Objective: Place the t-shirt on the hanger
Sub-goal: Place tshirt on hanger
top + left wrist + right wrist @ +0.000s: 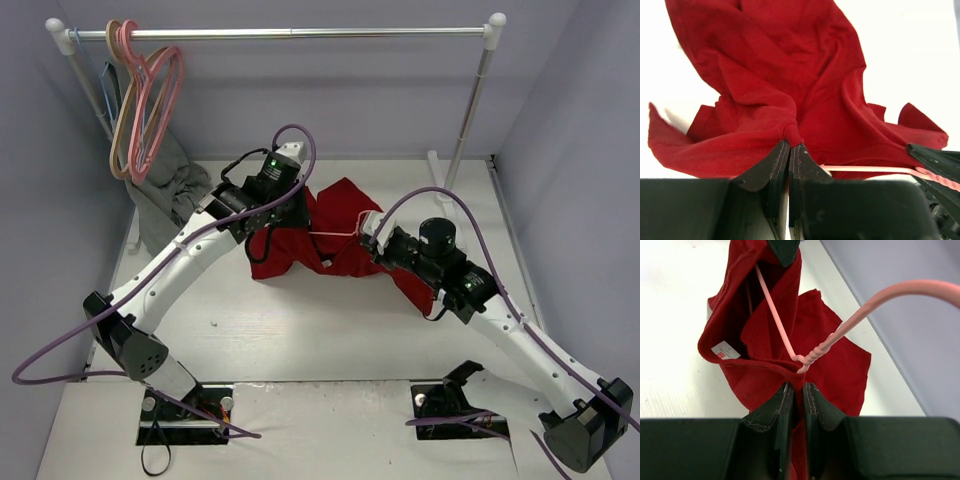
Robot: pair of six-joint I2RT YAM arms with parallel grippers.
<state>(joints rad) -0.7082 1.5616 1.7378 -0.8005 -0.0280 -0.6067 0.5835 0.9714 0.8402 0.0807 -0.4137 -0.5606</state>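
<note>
The red t-shirt [335,205] hangs bunched between my two grippers above the table. My left gripper [296,222] is shut on a fold of the t-shirt [765,75], pinched at the fingertips [801,155]. My right gripper [363,238] is shut on the ribbed neck edge of the t-shirt [840,360]. The light-pink hanger [812,357] has its twisted neck just above my right jaws. One of its arms runs into the neck opening and its hook curves off to the right. The white label [725,350] shows inside the collar. A pink hanger bar [865,169] crosses over the cloth.
A metal clothes rail [290,33] spans the back, with tan, pink and blue hangers [140,100] bunched at its left end. A grey garment [165,195] lies below them. The rail's right post [470,110] stands behind my right arm. Purple cables loop over both arms.
</note>
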